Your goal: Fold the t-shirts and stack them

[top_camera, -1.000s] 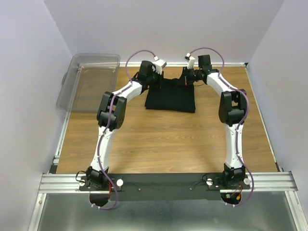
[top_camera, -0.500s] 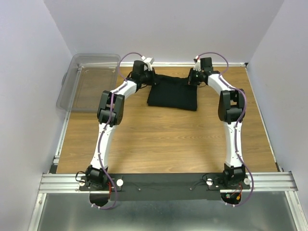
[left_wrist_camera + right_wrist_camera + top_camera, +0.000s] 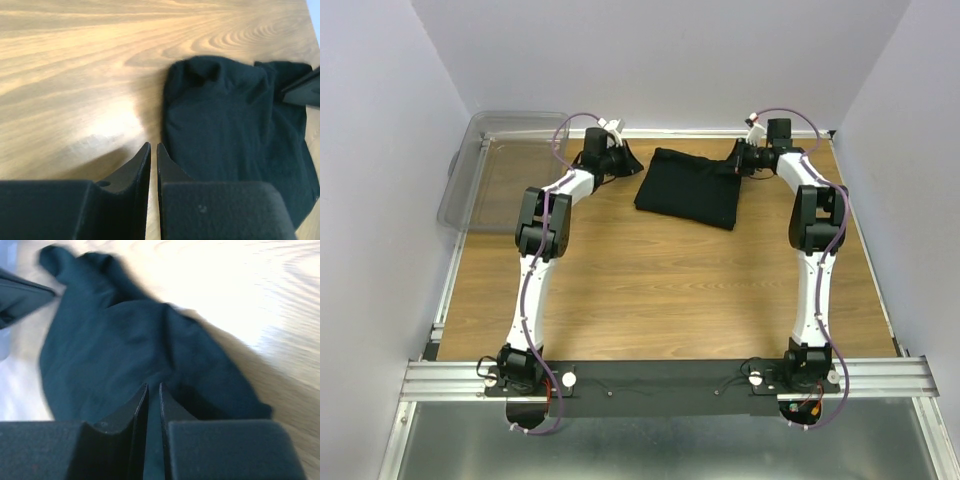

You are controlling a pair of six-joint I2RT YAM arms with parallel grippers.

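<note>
A wooden table [image 3: 650, 290] with wavy grain fills the middle of the overhead view. Plain pale walls box it in: a back wall [image 3: 660, 50] along the top and a side wall [image 3: 370, 220] at each edge. A clear plastic bin [image 3: 505, 185] sits at upper left. An aluminium rail [image 3: 670, 375] crosses the bottom, with grey sheet metal [image 3: 660, 445] beneath. Light glares off the wood.

My top camera sits above and behind my arm bases, well back, looking down over the whole table [image 3: 650, 290] to its far edge. The left wrist camera looks past my left gripper [image 3: 152, 147], low and close over the table's far left part. The right wrist camera looks past my right gripper [image 3: 152, 386], equally close but blurred, probably facing left. All three views share the t-shirt [image 3: 690, 188].
</note>
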